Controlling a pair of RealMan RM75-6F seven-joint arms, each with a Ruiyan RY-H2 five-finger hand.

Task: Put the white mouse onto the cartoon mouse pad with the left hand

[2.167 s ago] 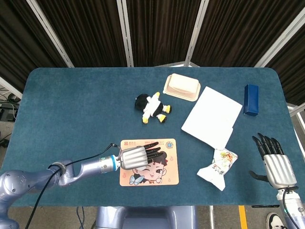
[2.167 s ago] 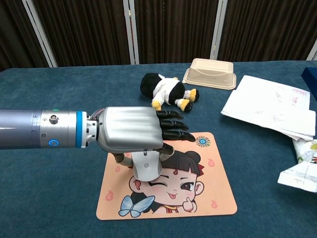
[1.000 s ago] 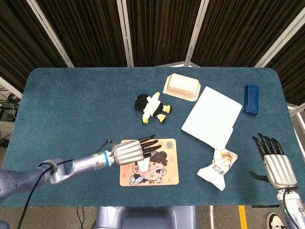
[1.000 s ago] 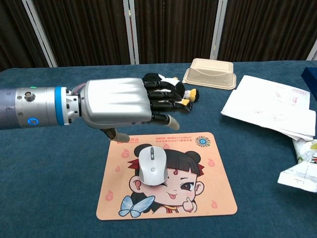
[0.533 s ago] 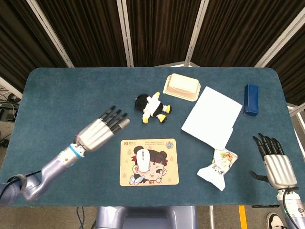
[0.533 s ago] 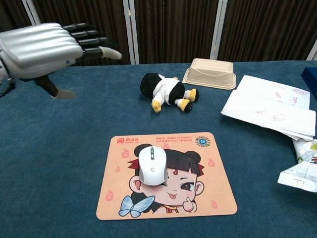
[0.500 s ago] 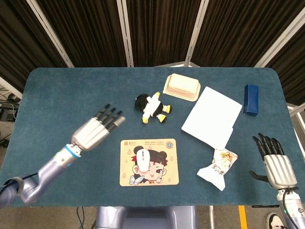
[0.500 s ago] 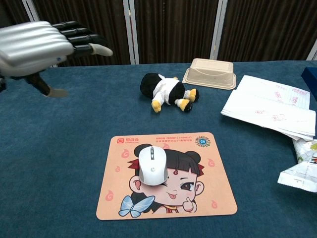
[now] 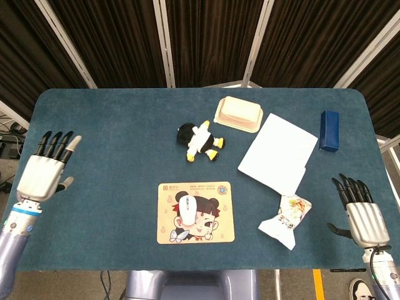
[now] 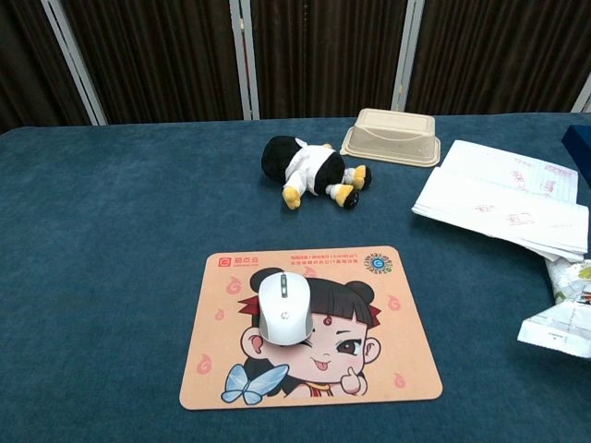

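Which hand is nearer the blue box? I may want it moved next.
Right. The right hand lies at the table's near right edge, below the blue box. The left hand is at the far left edge.

A robot test bench in what looks like a lab or studio: a table (image 9: 112,125) covered in dark teal cloth stands before black pleated curtains (image 9: 206,37) framed by pale metal struts (image 9: 164,44). Cables (image 9: 9,134) trail on the floor at the left edge. An unrelated assortment lies on the cloth, among them a plush toy (image 9: 200,141), a lidded takeaway box (image 9: 238,114), and loose paper sheets (image 9: 278,152).
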